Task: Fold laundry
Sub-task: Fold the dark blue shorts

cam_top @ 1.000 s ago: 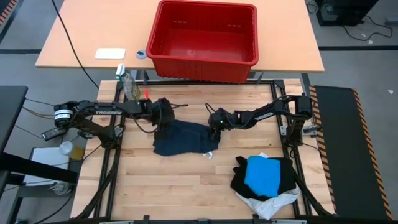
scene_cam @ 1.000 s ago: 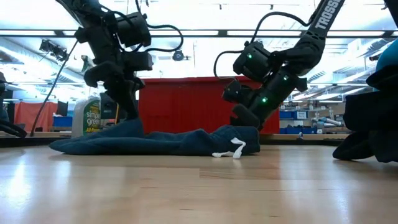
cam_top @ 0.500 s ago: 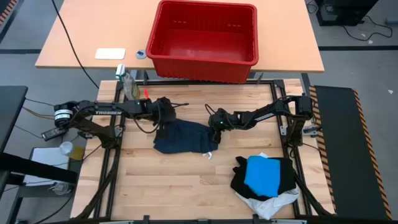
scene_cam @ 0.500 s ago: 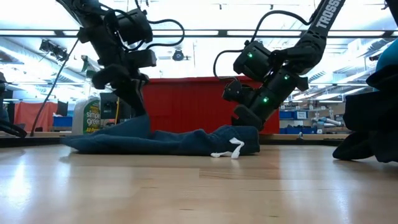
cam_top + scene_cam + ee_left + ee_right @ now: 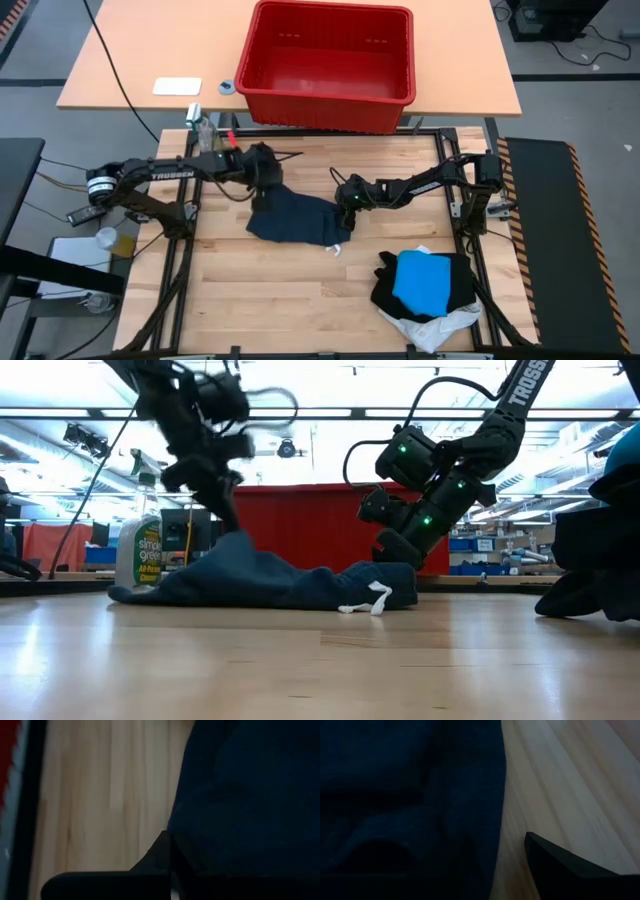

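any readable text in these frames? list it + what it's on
"TROSSEN" – left arm, high view.
"TROSS", cut off at the frame edge – right arm, low view.
"Simple Green" – spray bottle label, low view; smaller print below it too blurred to read.
White card on the far table: no legible text.
Wrist views: none.

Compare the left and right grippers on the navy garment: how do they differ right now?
The left gripper is shut on the navy garment, pinching its far-left corner and lifting it into a peak above the table. The right gripper is open and sits low at the garment's right edge, which lies flat; whether it presses the cloth is unclear. Both work the same garment from opposite ends.
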